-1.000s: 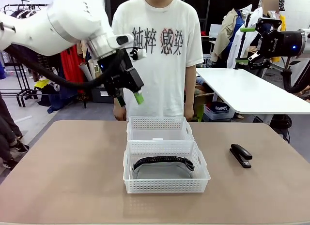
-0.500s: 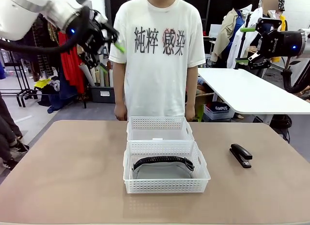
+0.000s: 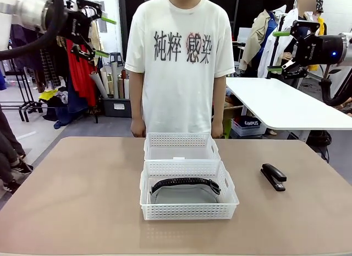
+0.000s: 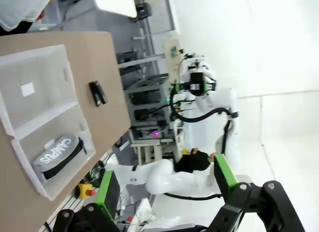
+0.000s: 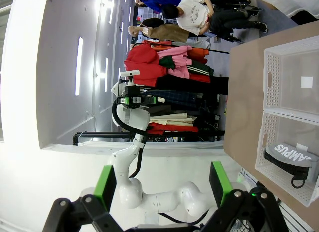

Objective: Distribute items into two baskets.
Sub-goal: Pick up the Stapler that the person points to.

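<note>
The table (image 3: 82,184) is light brown. The near basket (image 3: 189,211) and the far basket (image 3: 181,139) are milky white, with a lattice of holes along the rims. The pouch (image 3: 184,195) is grey with a black zipper strip. The stapler (image 3: 273,176) is black. The left gripper (image 3: 104,37) and the right gripper (image 3: 278,52) are black with green pads.

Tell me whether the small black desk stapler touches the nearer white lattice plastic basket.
Apart: front view shows bare table between stapler and basket.
</note>
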You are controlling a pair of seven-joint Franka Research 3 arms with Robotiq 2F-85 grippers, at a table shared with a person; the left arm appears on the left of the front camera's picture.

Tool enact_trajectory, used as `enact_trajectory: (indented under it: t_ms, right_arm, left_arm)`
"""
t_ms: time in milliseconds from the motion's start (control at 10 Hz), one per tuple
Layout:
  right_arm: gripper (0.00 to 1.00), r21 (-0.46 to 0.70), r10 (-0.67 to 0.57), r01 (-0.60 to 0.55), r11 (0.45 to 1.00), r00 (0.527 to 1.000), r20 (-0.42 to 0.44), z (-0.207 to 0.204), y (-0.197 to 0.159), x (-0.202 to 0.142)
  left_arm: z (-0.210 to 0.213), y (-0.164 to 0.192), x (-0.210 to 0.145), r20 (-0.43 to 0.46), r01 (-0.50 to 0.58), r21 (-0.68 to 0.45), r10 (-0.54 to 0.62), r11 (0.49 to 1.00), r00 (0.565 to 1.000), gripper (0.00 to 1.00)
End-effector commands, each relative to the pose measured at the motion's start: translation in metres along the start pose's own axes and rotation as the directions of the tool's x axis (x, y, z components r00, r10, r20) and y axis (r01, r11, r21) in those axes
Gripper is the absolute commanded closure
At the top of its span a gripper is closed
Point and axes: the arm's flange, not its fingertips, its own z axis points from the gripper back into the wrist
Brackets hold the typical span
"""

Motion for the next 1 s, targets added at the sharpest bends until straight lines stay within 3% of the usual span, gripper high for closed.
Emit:
enact_trajectory:
  t_ms: [0,400,900]
  right_arm:
    - [0.00,0.001,0.001,-0.001,1.000,1.000,-0.001,0.000,0.001,0.000]
    - [0.00,0.001,0.001,-0.001,1.000,1.000,-0.001,0.000,0.001,0.000]
    - [0.00,0.001,0.001,-0.001,1.000,1.000,-0.001,0.000,0.001,0.000]
  left_arm:
    - [0.016,0.015,-0.012,-0.016,0.027,-0.134,-0.029,0.991,0.999,0.00]
    - [0.033,0.030,-0.016,0.015,0.034,-0.207,-0.032,0.978,0.999,0.00]
    - [0.034,0.031,-0.011,0.014,0.021,-0.178,-0.019,0.984,1.000,0.00]
